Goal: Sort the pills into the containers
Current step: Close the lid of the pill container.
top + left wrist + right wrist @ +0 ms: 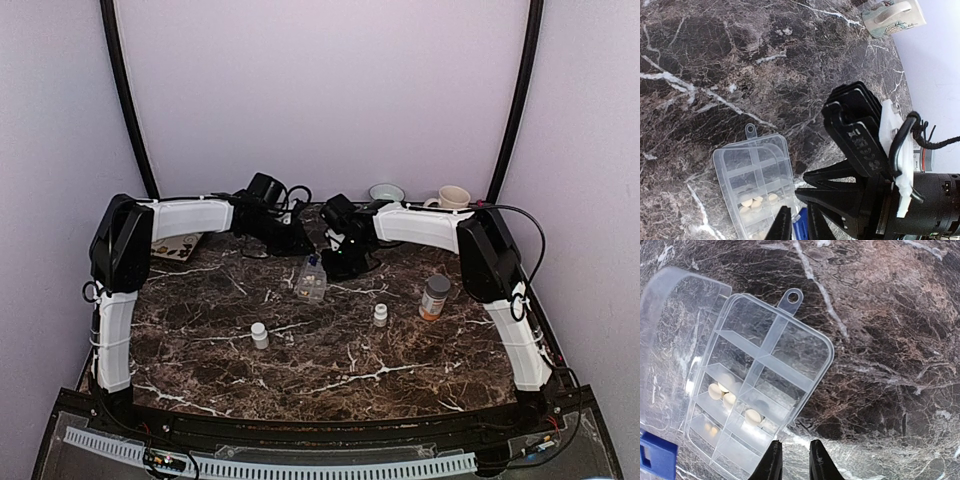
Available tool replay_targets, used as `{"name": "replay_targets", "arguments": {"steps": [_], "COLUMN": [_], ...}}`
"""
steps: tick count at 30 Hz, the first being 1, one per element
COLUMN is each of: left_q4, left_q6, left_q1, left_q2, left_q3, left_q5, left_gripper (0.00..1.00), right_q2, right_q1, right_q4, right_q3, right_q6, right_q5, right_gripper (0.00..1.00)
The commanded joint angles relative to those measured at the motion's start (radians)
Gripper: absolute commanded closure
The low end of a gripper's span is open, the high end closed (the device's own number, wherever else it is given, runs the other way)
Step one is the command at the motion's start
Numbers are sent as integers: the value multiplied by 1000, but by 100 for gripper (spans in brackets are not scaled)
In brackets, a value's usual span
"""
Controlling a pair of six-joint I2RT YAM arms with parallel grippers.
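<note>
Right pincer (pixel 794 454): jaws drawn together to a narrow slit, nothing between them. Tips low over the worktop (pixel 890 365), just beside one corner of the pill box (pixel 812 347); contact not resolvable.
Left pincer (pixel 799 214): jaws close together, a small blue piece (pixel 800 227) showing in the gap. Whether it is gripped cannot be told. Tips near the box's end away from the tab.
White bottles (pixel 259 335): two, upright, nearest the arm bases. The first is toward the left arm, the second (pixel 380 315) toward the right, well apart.
Orange bottle (pixel 434 298): upright, grey cap, just beyond and to the right of the second white bottle.
Pill box: clear, flat on the worktop, mid-table, beside both pincers. Lid (pixel 670 330) swung open to one side. Holed tab (pixel 792 297) on its far end in the right wrist view.
Compartments (pixel 747 322): two columns, clear dividing walls.
Pills (pixel 752 416): pale round tablets inside the box, in the middle compartments. Three lie close together in one cell, one alone in the neighbouring column.
Mug (pixel 455 197) and bowl (pixel 386 191): at the far edge by the back wall, near each other, behind the right arm.
</note>
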Motion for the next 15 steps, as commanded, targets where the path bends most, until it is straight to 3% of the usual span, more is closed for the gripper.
{"name": "replay_targets", "arguments": {"steps": [1,15], "left_q4": [-39,-27], "left_q6": [0,-10], "left_q1": [-16,-30], "left_q2": [-8,-1], "left_q3": [20,1], "left_q5": [11,1], "left_gripper": [86,86], "right_q2": [-3,-50], "right_q1": [-6,-25], "right_q4": [29,52], "right_q3": [-10,-81], "right_q6": [10,20], "right_q5": [-16,8], "right_gripper": [78,80]}}
